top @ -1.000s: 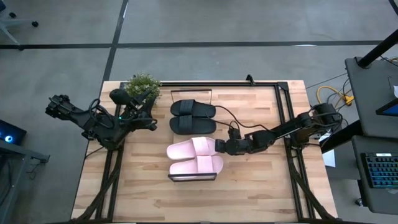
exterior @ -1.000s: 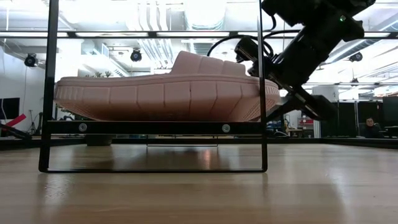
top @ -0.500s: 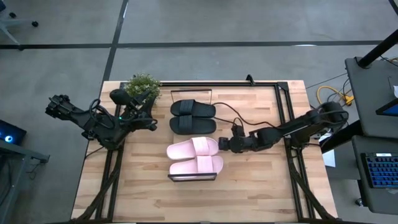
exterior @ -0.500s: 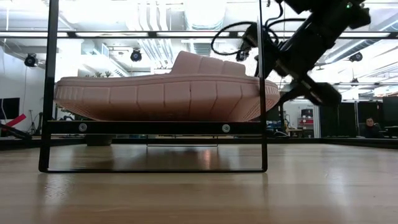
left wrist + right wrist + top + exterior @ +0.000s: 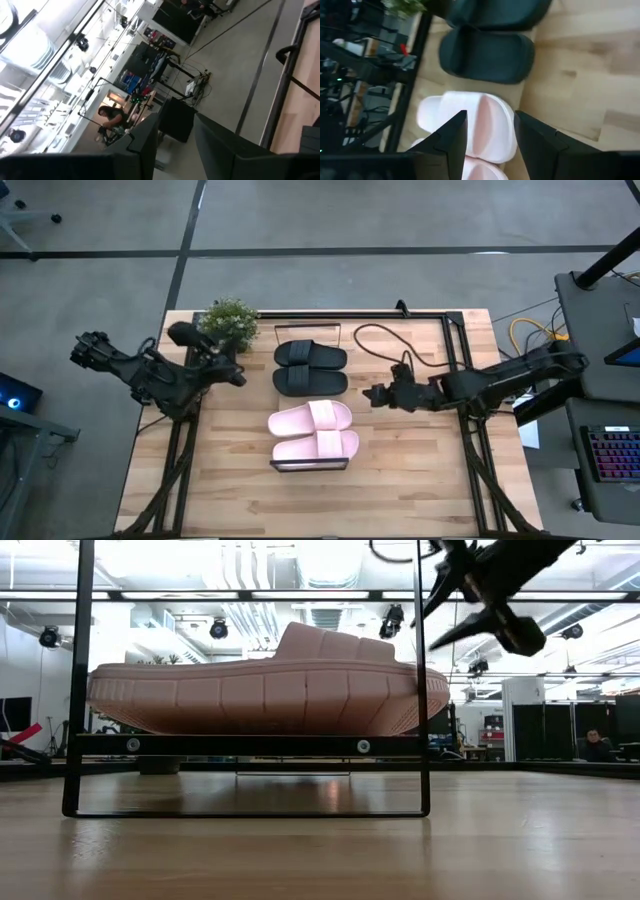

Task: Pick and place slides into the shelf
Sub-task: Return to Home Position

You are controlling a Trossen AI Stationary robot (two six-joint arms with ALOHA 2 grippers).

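Observation:
All the slides lie side by side on the shelf [image 5: 250, 745], soles down. The two black slides [image 5: 310, 368] are at its far half and the two pink slides [image 5: 312, 432] at its near half. The low view shows a pink slide [image 5: 265, 690] resting on the plank. My right gripper [image 5: 372, 395] hangs open to the right of the far pink slide [image 5: 470, 120], raised and apart from it, tilted down toward it. My left gripper [image 5: 238, 376] stands open at the table's left side, above the table, holding nothing.
A small potted plant [image 5: 230, 318] stands at the table's far left corner, beside my left arm. A black cable [image 5: 375, 330] loops over the far right part of the table. Bare wood lies in front of the shelf and to its right.
My right gripper has drawn back from the right end of the far pink slide toward the table's right edge and has risen well above the shelf. The slides have stayed in place on the shelf.

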